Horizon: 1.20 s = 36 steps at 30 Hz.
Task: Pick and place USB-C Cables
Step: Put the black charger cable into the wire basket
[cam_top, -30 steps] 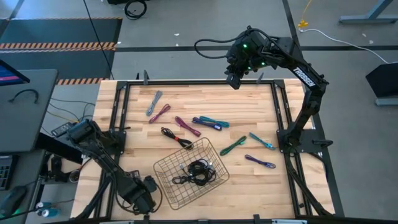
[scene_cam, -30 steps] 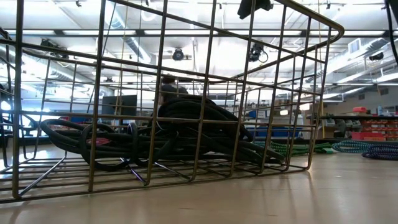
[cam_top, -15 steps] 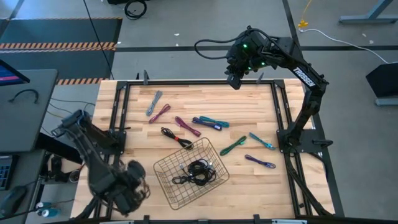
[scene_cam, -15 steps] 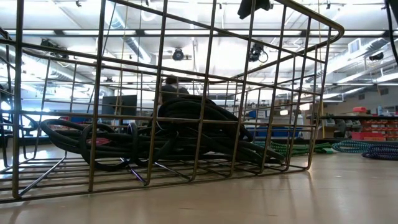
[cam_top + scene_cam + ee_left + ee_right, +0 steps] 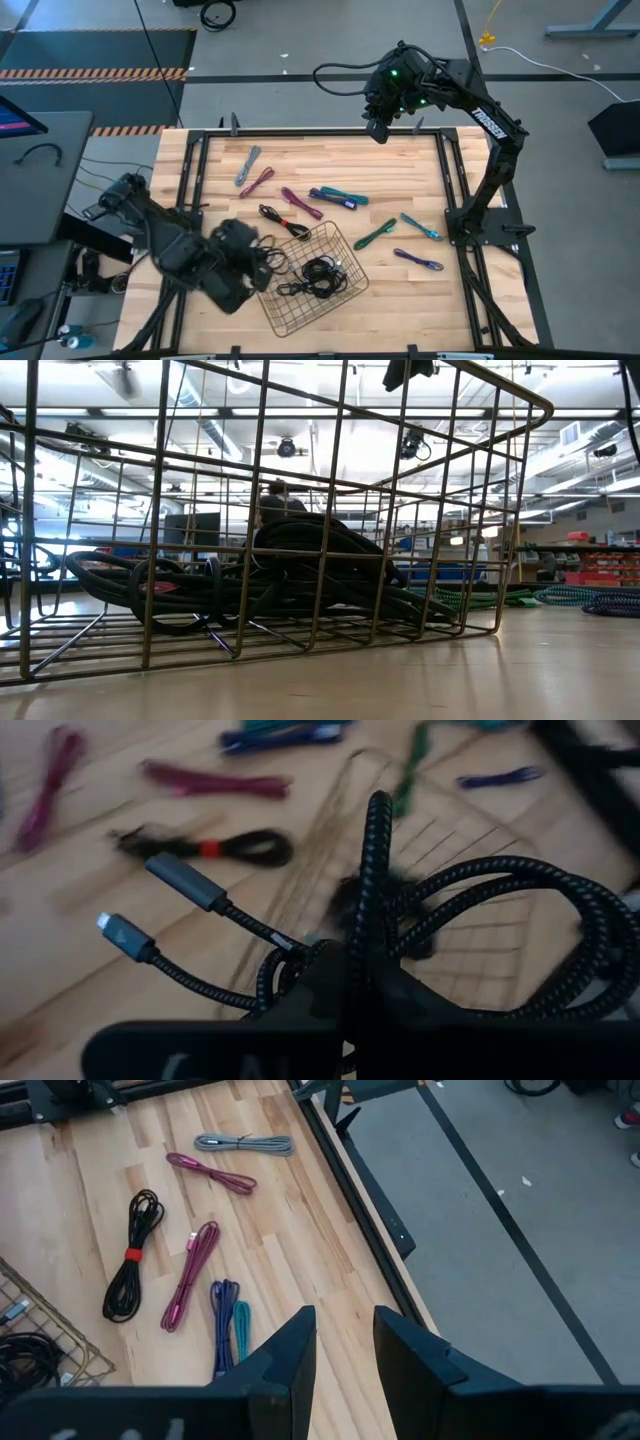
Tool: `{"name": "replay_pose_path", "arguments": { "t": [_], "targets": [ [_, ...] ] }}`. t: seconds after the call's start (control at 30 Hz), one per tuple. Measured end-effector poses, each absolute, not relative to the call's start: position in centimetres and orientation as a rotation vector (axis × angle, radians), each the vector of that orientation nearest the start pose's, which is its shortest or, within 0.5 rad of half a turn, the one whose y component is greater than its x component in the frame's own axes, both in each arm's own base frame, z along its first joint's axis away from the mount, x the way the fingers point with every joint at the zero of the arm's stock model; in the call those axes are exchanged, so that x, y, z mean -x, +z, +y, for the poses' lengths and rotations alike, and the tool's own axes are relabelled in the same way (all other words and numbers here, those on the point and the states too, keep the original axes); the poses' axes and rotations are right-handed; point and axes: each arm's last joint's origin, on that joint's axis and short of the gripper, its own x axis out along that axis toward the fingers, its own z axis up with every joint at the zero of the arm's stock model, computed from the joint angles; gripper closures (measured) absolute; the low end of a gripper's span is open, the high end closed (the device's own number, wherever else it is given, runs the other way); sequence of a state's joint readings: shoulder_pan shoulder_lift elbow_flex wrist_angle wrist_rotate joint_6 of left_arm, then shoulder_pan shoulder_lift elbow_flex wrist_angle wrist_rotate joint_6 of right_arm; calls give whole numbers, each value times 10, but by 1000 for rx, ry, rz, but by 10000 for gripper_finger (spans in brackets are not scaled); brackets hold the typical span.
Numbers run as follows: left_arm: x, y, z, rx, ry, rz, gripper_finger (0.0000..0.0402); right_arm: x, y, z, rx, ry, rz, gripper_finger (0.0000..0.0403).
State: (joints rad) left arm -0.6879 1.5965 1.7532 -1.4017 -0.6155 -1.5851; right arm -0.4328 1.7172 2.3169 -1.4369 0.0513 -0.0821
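Observation:
My left gripper (image 5: 252, 264) hovers over the table just left of the wire basket (image 5: 262, 292), shut on a black braided USB-C cable (image 5: 470, 910). The cable's two plugs (image 5: 183, 880) stick out free. More black cables (image 5: 320, 276) lie in the basket (image 5: 300, 510). Grey (image 5: 248, 165), magenta (image 5: 259, 180), purple-red (image 5: 300, 202), blue-teal (image 5: 338, 196), green (image 5: 374, 235), teal (image 5: 421, 227), purple (image 5: 418, 261) and red-tied black (image 5: 283, 221) cables lie on the wood. My right gripper (image 5: 377, 126) waits open above the table's far edge. My left gripper pinches the coiled black cable between its two fingers, several strands together (image 5: 372, 935). The fingers slant down toward the table. Loops of the coil stand out beyond the fingers, the two plug ends trail to one side, and the whole cable is clear of the wood.
Black frame rails (image 5: 190, 190) run along the table's edges. The basket stands turned at an angle near the near edge. In the right wrist view the same loose cables (image 5: 190, 1275) lie on the wood beside the rail (image 5: 360, 1210); grey floor lies at the far right corner.
My left gripper has risen from the table's near edge and swung toward the basket's left side, rolling and tipping as it went, with the black cable carried along. My right arm has kept still.

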Motion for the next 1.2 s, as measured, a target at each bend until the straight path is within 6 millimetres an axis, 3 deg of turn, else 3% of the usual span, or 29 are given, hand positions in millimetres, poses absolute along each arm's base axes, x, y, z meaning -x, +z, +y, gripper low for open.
{"name": "replay_pose_path", "arguments": {
  "t": [0.2,0.37,0.6,0.87,1.2],
  "targets": [
    [-273,392,-156,713,478,636,385,-262,481,-129,-66,-426,853,294],
    [-289,389,-144,734,445,664,385,-259,481,-134,-54,-436,858,294],
    [-314,362,-145,785,483,774,385,-254,481,-143,-43,-456,862,294],
    [-346,328,-159,897,459,864,385,-248,481,-155,-38,-489,865,294],
    [-356,292,-182,1020,523,1004,385,-241,481,-164,-45,-520,874,294]
  ]
}}
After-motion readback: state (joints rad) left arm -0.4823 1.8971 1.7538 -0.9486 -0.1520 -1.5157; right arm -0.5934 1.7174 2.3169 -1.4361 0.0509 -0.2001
